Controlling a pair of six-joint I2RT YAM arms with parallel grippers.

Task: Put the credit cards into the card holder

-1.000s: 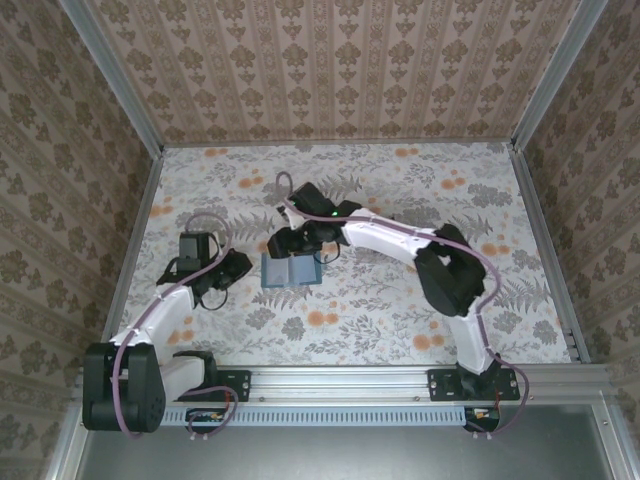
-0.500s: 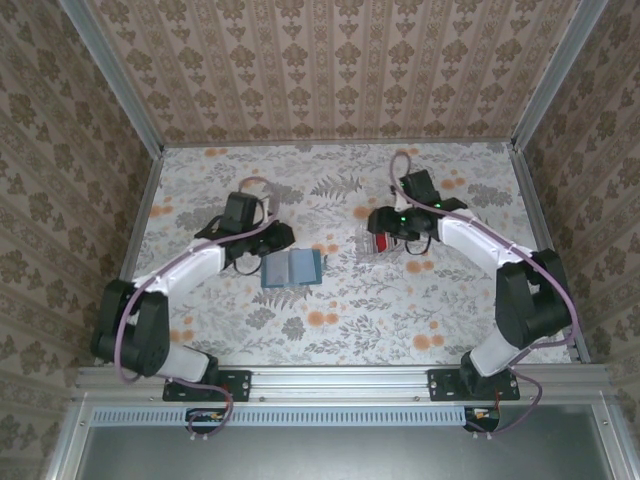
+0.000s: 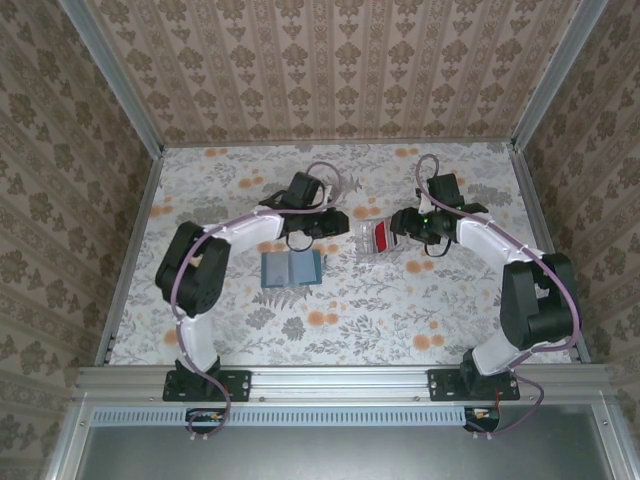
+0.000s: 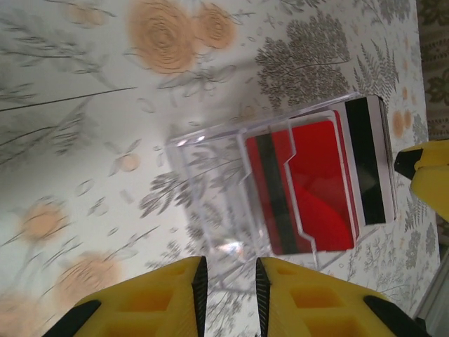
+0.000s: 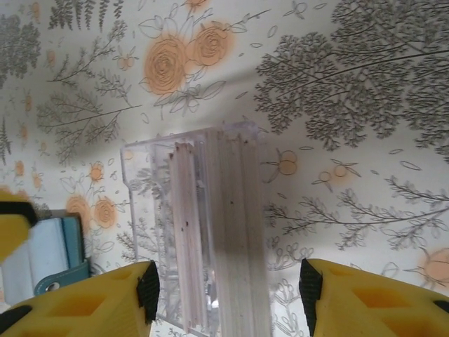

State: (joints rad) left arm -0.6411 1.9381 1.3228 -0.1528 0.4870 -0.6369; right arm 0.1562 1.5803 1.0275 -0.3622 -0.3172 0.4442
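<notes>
The credit cards (image 4: 312,189) stand stacked in a clear plastic tray (image 4: 210,189); the front one is bright red with a dark stripe. From above, the red cards (image 3: 381,237) are right of centre. The right wrist view has the stack edge-on (image 5: 210,232). The teal card holder (image 3: 291,268) lies open like a book, also at the left edge (image 5: 52,260). My left gripper (image 3: 337,224) is just left of the tray, its jaws (image 4: 228,291) a narrow gap apart with nothing between. My right gripper (image 3: 400,228) is open wide (image 5: 224,291), one finger on each side of the tray's near end.
The floral tablecloth (image 3: 450,300) covers the table, with wallpapered walls on three sides. A yellow finger of the right gripper (image 4: 429,175) pokes in beyond the tray. A finger of the left gripper (image 5: 10,217) is near the card holder.
The left arm has swung from the table's left side across to the tray. The right gripper has gone from over the card holder rightward to the tray.
</notes>
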